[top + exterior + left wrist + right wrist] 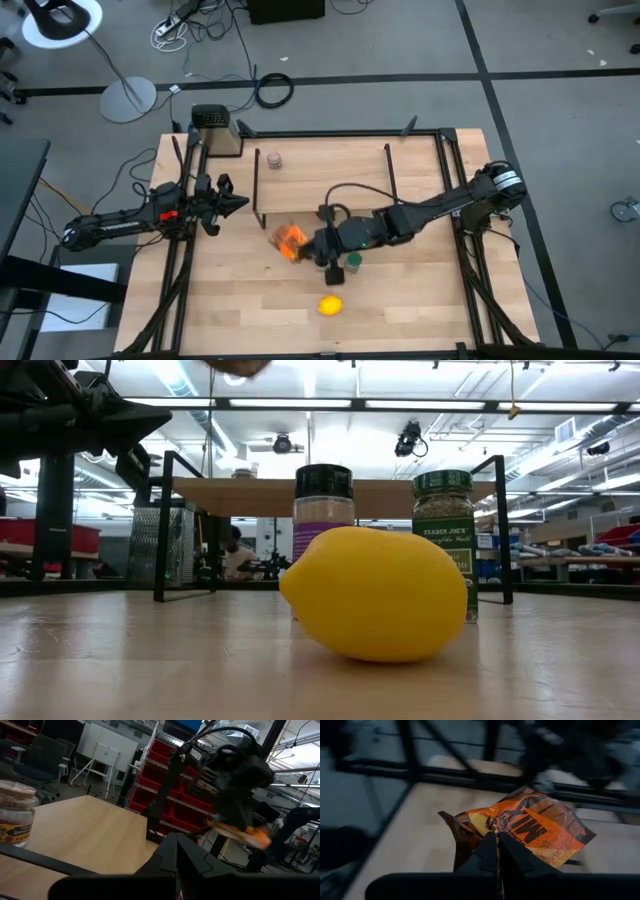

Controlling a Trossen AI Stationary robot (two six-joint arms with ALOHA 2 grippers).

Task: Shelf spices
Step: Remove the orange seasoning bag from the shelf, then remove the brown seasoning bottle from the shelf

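Observation:
The orange packet (535, 827) is in the air in front of the shelf (330, 175), with my right gripper (496, 851) shut on it. It also shows in the high view (291, 240), left of the gripper (312, 246). A pale beige jar (273, 159) stands on the shelf's top board near its far left corner. The purple jar (323, 510) and green jar (443, 535) stand upright on the table behind the lemon (375, 595). My left gripper (176, 857) waits shut at the table's left side (236, 203), touching nothing. My right gripper pinches the packet's near edge (492, 827) between its two fingers. The fingers come from the table's right, slanting a little downward. The packet sticks out ahead of the fingertips, crumpled beside the hold, and is lifted clear of the table and the shelf.
The lemon (331, 305) lies on the table toward the near edge. The green jar (353, 263) stands just under my right arm. A metal mesh box (218, 130) stands at the far left corner. Black rails (180, 250) run along the table's sides.

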